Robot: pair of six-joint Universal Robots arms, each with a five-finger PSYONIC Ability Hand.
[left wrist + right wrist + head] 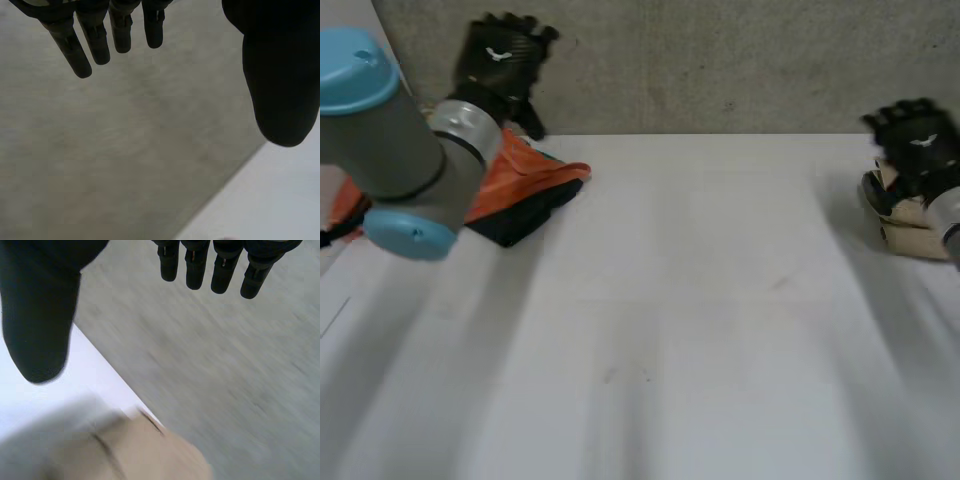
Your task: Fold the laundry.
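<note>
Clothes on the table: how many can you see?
2. An orange-and-black one lies far left, partly behind the left arm; a beige one sits far right, beneath the right hand. More could be hidden.

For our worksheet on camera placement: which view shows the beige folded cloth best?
The head view: the beige folded cloth lies stacked by the table's right edge, partly under the right robot hand. The right wrist view gives one corner of it beneath the palm. The left wrist view faces floor and table edge.
</note>
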